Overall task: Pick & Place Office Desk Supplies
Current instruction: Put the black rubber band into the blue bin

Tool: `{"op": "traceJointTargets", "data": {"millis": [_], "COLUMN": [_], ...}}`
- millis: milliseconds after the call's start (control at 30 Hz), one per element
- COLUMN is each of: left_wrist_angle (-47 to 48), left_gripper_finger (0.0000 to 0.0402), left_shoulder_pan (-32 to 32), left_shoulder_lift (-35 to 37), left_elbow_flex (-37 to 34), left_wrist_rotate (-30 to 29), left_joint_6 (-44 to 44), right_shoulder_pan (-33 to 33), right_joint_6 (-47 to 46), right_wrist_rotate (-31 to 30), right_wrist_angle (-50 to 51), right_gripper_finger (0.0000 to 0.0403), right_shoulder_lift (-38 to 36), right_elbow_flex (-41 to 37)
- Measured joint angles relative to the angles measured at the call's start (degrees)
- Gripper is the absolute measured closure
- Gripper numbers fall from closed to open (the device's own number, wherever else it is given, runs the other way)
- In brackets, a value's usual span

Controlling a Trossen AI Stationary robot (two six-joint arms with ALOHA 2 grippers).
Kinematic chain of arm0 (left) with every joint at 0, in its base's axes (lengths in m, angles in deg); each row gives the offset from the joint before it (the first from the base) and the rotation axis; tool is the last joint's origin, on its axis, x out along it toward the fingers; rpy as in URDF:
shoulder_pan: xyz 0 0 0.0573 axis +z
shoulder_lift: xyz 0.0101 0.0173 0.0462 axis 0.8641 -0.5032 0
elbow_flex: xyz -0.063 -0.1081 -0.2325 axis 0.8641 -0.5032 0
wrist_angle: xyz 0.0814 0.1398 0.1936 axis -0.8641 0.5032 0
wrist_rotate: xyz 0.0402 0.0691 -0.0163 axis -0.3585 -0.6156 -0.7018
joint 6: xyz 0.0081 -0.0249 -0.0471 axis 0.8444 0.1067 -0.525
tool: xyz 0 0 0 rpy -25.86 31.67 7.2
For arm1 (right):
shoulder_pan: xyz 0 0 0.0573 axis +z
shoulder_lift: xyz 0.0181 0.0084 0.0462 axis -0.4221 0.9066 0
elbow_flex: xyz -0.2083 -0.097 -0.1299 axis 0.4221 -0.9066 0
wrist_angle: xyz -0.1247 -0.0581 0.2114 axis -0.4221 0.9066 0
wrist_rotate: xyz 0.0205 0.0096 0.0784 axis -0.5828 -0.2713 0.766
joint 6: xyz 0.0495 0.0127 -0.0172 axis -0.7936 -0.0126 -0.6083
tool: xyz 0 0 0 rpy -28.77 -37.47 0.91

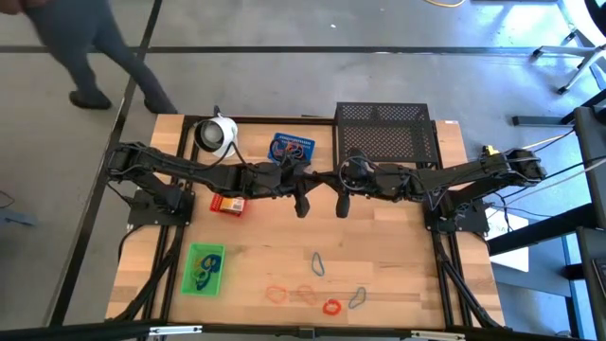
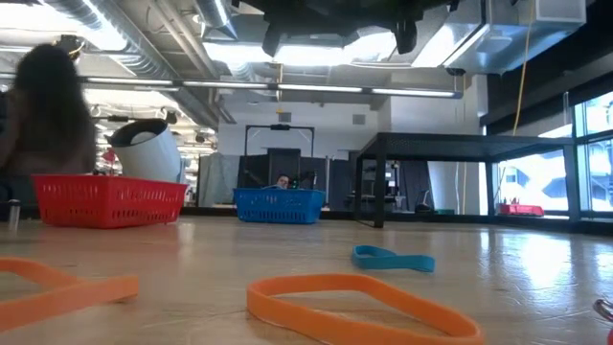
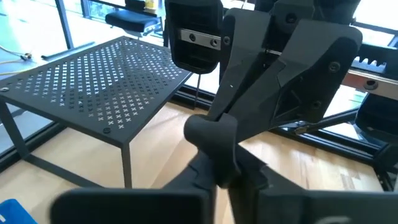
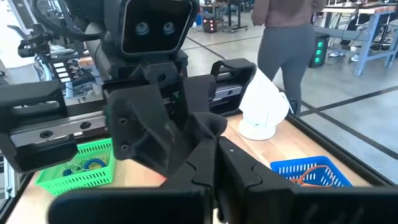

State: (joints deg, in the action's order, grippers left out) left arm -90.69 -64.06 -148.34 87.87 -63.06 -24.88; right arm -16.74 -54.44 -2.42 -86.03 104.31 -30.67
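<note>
Both arms meet over the middle of the tabletop (image 1: 398,237), raised well clear of it. The left hand (image 1: 301,206) and right hand (image 1: 342,205) are both clenched on the same black item. Orange, blue and red band loops (image 1: 317,263) and a grey wire clip (image 1: 357,299) lie loose near the front edge. The green tray (image 1: 203,269) sits front-left, the red tray (image 1: 227,204) behind it, and the blue tray (image 1: 291,148) beside the black mesh rack (image 1: 383,133).
</note>
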Motion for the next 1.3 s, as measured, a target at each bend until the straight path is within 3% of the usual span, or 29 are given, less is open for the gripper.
{"op": "traceJointTargets", "data": {"millis": [267,400,633,767,1033,1300], "left_wrist_angle": [0.3,1.0,6.9,11.1,22.0,22.5], "left_gripper_finger": [0.0398,0.0398,0.0398,0.0398,0.0398,0.0398], "left_shoulder_pan": [0.0,0.3,2.5,5.1,14.1,21.0], "left_shoulder_lift": [0.0,0.0,0.1,0.1,-1.3,-10.0], "left_elbow_flex": [0.0,0.0,0.0,0.0,0.0,0.0], "left_wrist_rotate": [0.1,0.6,0.0,0.1,-0.9,-0.5], "left_joint_6": [-3.1,-5.4,-11.2,-11.7,-11.7,-14.0], "right_shoulder_pan": [-0.6,-1.9,-3.0,-3.0,-3.0,-2.9], "right_joint_6": [-2.7,-4.1,-4.1,-4.1,-13.0,-22.6], "right_wrist_rotate": [2.8,6.5,7.7,7.4,10.3,21.5], "right_wrist_angle": [0.8,3.0,12.3,19.1,29.1,38.2], "right_gripper_finger": [0.0370,0.0317,0.0201,0.0159,0.0145,0.0144], "right_shoulder_lift": [0.0,-0.5,-5.3,-9.6,-15.9,-15.9], "right_elbow_flex": [0.0,0.0,-0.1,-0.1,-0.1,0.0]}}
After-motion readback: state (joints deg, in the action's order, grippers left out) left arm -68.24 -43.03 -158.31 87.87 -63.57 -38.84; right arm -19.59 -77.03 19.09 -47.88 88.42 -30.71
